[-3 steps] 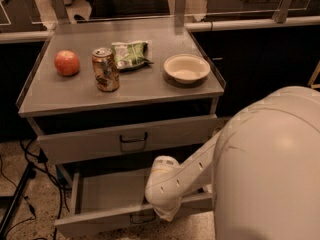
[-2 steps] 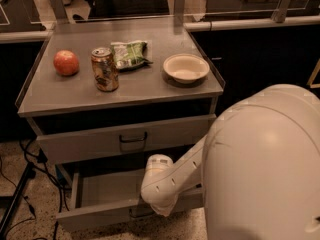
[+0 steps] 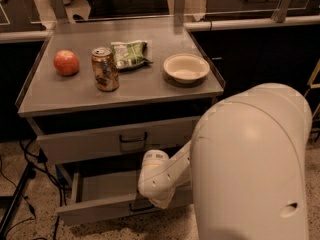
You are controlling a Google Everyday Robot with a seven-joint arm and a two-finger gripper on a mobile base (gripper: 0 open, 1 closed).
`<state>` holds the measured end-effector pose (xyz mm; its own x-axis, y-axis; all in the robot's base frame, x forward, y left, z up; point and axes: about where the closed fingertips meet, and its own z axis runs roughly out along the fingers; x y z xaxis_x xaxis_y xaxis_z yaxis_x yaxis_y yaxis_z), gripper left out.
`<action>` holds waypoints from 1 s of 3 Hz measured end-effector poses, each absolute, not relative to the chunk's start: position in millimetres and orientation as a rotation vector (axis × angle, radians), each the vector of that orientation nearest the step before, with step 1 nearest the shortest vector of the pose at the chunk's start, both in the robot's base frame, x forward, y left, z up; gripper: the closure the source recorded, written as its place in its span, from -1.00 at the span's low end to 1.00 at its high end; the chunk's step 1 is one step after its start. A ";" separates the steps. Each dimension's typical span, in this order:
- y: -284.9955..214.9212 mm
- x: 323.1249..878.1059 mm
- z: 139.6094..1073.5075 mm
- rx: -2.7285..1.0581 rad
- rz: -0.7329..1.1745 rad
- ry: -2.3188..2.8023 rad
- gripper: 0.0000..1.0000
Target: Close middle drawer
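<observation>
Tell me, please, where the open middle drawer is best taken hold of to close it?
Probably the front of the middle drawer, near its small dark handle, approached from the front. It stands pulled out with its front facing outward, so a centred push should slide it straight. The gripper is at that front, beside the handle.

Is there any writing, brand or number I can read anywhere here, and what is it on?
No text here can be read.
Can: print too blurred to read.
Green bag: print too blurred to read.
Gripper, at the front of the open middle drawer: no marking visible.
</observation>
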<state>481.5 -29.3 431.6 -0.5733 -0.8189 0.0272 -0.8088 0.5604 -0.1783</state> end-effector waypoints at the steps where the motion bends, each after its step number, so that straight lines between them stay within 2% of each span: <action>1: -42.3 489.3 414.1 -1.401 -0.295 2.777 1.00; 3: -57.9 522.8 402.3 -1.313 -0.365 2.801 1.00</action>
